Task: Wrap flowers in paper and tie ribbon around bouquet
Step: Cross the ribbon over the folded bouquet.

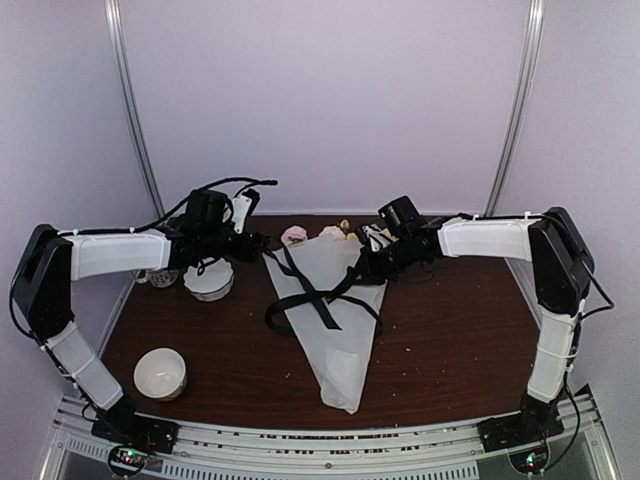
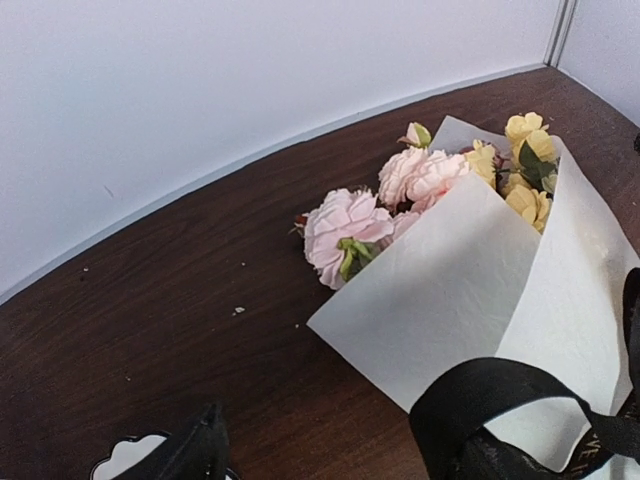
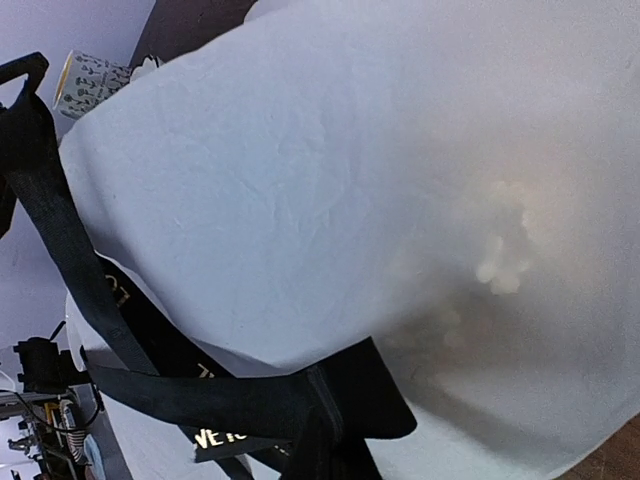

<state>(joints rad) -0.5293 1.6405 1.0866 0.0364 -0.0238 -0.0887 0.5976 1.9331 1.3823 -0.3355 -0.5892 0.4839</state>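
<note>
With ribbon (image 3: pixel 70 250) pinched in right gripper (image 1: pixel 377 262), hold tension across bouquet (image 1: pixel 335 320) and steer wide-spread left gripper (image 1: pixel 256 243) to loose end.

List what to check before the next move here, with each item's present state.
1. Flowers inside paper: ok, they show at the wide end.
2. Ribbon across paper: ok.
3. Ribbon tied: cannot tell.
4. Left gripper open: ok.
5. Left gripper clear of ribbon: cannot tell, a loop hangs close beside it.
6. Right gripper shut on ribbon: ok.
</note>
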